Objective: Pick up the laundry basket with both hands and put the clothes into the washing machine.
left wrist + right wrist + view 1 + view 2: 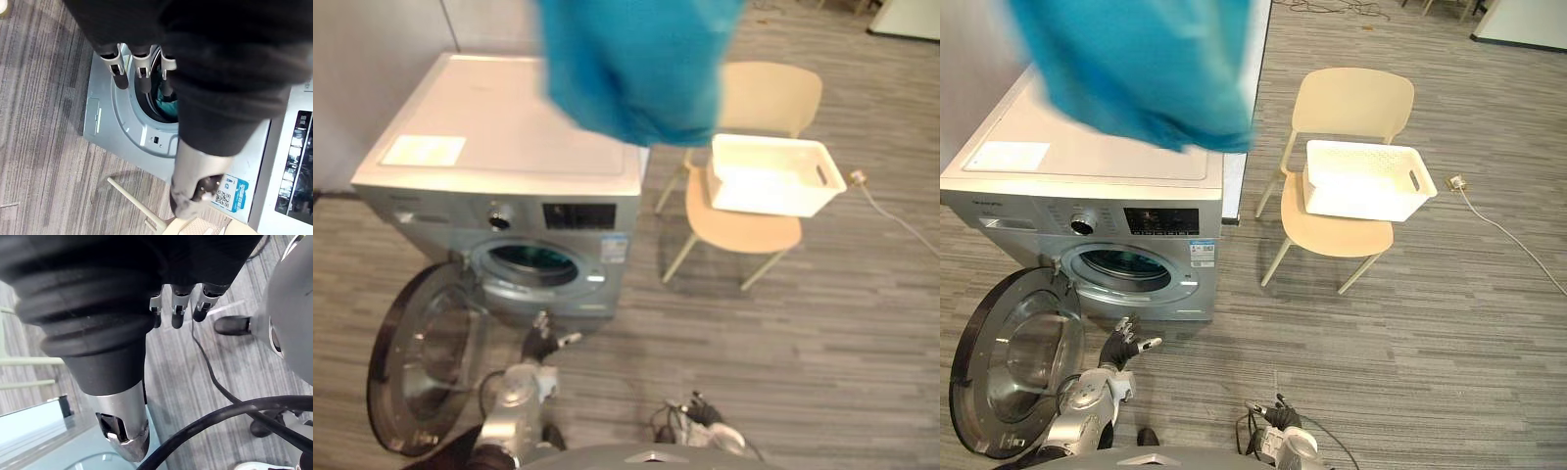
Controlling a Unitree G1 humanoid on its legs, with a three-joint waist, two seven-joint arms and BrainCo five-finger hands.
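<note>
Blue cloth [636, 69] close; left hand [540, 345], right hand [177, 308] loose-fingered; teal garment [167, 105] inside washer [509, 147]; basket [764, 198] on chair [769, 98].

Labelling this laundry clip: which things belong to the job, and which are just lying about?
Job: washing machine, its open door, white laundry basket, blue cloth, teal cloth in the drum.
Lying about: beige chair under the basket, white cable on the floor.

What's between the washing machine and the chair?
A narrow white panel stands beside the washing machine; then bare floor to the chair, in the right eye view.
</note>
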